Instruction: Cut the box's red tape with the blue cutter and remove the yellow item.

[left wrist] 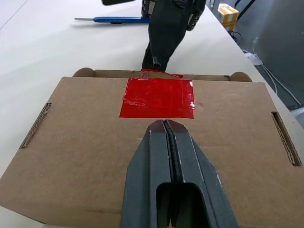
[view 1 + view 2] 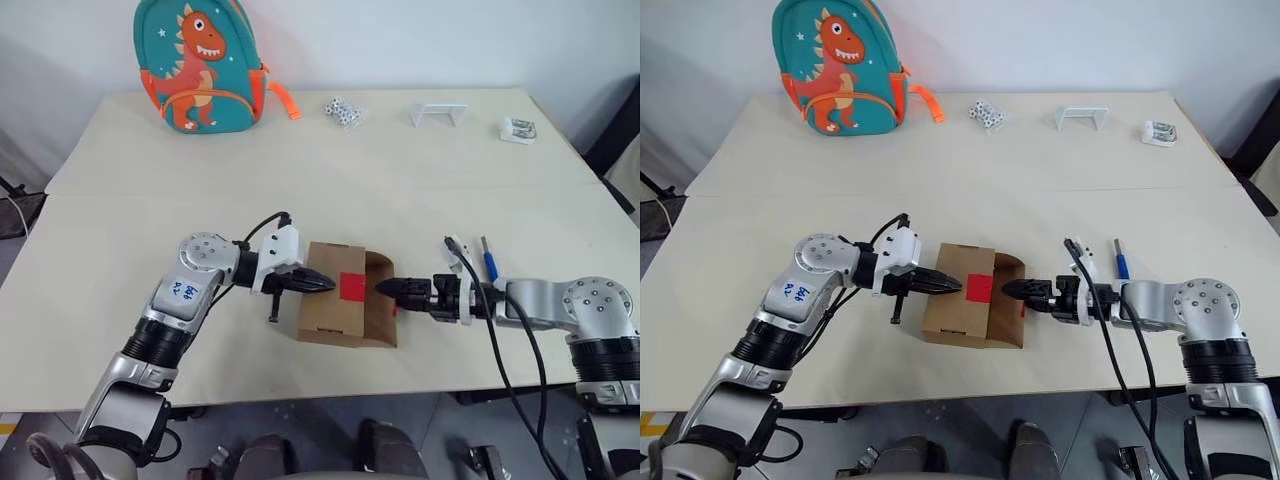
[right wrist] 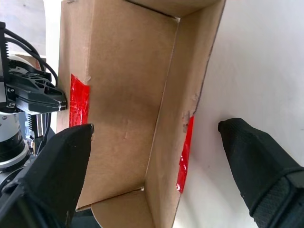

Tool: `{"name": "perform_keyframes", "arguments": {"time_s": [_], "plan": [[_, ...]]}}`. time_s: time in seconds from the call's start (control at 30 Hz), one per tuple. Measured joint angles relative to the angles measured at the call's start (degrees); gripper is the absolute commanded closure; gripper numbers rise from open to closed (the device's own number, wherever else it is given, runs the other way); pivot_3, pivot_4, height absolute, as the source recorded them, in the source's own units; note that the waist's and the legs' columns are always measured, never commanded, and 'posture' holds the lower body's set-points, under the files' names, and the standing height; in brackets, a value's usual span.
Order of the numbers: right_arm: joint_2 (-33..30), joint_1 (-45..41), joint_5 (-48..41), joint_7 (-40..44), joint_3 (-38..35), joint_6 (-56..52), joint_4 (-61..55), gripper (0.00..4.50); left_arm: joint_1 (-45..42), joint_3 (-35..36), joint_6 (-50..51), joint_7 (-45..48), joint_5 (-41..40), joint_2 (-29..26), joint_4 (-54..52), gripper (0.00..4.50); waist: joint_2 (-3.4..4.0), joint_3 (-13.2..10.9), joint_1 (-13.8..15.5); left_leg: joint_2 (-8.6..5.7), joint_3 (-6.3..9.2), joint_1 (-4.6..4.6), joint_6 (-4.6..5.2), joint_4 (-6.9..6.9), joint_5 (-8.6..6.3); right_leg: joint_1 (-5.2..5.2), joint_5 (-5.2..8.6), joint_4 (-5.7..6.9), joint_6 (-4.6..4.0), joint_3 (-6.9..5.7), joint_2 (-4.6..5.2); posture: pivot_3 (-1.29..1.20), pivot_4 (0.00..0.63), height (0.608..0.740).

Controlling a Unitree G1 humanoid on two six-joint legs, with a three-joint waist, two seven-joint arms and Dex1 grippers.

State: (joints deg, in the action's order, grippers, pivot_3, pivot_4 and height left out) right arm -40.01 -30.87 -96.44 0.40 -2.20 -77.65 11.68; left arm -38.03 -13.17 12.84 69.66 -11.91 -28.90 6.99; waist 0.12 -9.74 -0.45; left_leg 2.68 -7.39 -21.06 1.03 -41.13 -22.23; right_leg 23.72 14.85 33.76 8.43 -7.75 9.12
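Brown cardboard, the box (image 2: 335,305) lay near the table's front edge between both grippers, red tape (image 2: 351,286) on top; its open side faced the right gripper (image 2: 392,290), jaws spread wide and empty; the left gripper (image 2: 322,284), shut on nothing, pressed the lid; the blue cutter (image 2: 489,261) lay beyond the right arm.

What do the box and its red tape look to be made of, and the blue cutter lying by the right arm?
The box: corrugated cardboard, matte brown; fluting shows at the slot cuts. The red tape: probably plastic film, glossy, with wrinkles catching the light. The blue cutter: seemingly a plastic body, smooth blue, with a pale, possibly metal, end; too small to be sure.
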Motion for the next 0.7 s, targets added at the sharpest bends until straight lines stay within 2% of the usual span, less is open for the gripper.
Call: {"name": "perform_keyframes", "arguments": {"time_s": [0.07,0.17,0.53,0.63,0.7], "plan": [[1.23,0.09,1.17,0.13,-0.21,-0.43,0.0,0.95,0.02,0.04,0.21,-0.01,0.0,-0.06,-0.16,4.5,0.0,0.0,-0.05,0.01,0.0,0.0,-0.02,0.01,0.0,0.0,0.0,0.0,-0.01,0.0,-0.02,0.0,0.15,0.74],[3.08,0.06,2.94,0.38,-0.3,-1.46,0.16,2.03,0.06,0.03,0.25,-0.04,-0.01,-0.06,-0.29,4.5,0.0,0.0,-0.02,0.01,0.0,-0.01,-0.02,0.02,0.01,0.01,0.0,0.0,-0.01,0.0,-0.03,0.0,0.15,0.74],[6.42,-1.72,10.26,5.28,-2.58,-5.23,2.55,2.03,0.05,0.12,0.21,0.03,-0.01,-0.43,-0.28,4.5,0.01,0.01,-0.28,0.02,0.0,0.0,-0.04,0.03,0.01,0.01,0.01,0.01,-0.01,0.02,-0.05,0.0,0.15,0.74],[8.29,-2.27,12.63,6.27,-2.97,-5.78,2.56,2.61,0.06,0.31,0.2,0.02,-0.01,-0.56,-0.19,4.5,0.02,0.01,-0.71,0.02,0.0,0.0,-0.04,0.02,0.01,0.01,0.01,0.03,-0.01,0.02,-0.05,0.0,0.15,0.74],[9.39,-2.29,14.2,6.49,-3.05,-6.31,2.55,3.28,0.06,0.32,0.19,-0.01,-0.01,-0.55,-0.19,4.5,0.02,0.01,-0.9,0.02,0.01,0.0,-0.04,0.03,0.01,0.01,0.01,0.03,-0.01,0.02,-0.05,0.0,0.15,0.74]]}}
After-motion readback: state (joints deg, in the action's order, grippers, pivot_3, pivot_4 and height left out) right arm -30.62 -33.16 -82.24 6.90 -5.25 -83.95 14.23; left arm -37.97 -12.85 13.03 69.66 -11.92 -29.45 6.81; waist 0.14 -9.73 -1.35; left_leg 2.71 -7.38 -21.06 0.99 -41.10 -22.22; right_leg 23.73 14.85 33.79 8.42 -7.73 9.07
